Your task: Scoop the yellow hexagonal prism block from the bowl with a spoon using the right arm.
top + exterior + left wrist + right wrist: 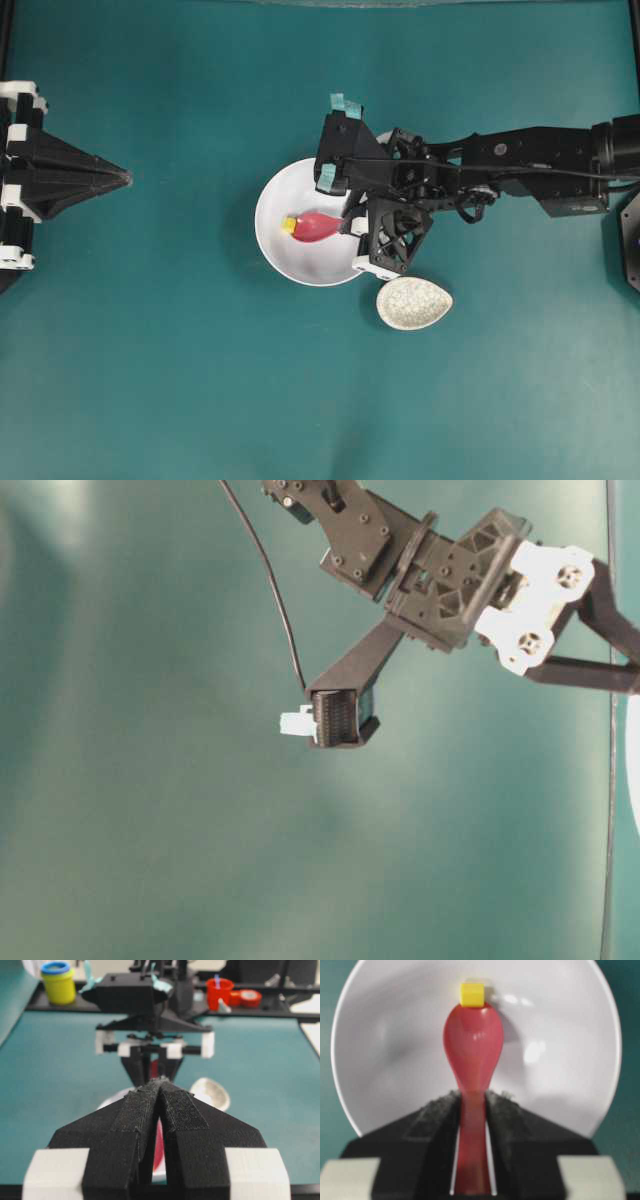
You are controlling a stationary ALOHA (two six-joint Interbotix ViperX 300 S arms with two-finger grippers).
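Overhead view first: the teal bench [150,380] carries everything, and the right arm [520,160] stretches in from the right edge to hang over the white bowl [275,240]. Opposite it, the left gripper [118,179] sits well apart at the left edge, its fingers [175,1110] pressed together on nothing, as the left wrist view shows. Just beside the bowl's lower right rim lies the speckled spoon rest [414,303].

Inside the bowl, the right gripper [472,1105] has its fingers [437,1110] pinching the handle of the pink-red spoon [473,1045], with the scoop lying low toward the bowl's left side. The yellow hexagonal prism block [471,995] sits in the bowl touching the very tip of the scoop, not yet in it; whether it rests against the bowl's rising wall I cannot tell.

Risks from here, as I judge them: the block is at the lip, so a push forward that is too flat would simply shove it up the wall or knock it sideways around the scoop. Tipping the spoon too early would let the block slide off the tip. The glossy handle could also twist between the fingers if the scoop presses hard on the bowl, and a hard press might shift the bowl itself.
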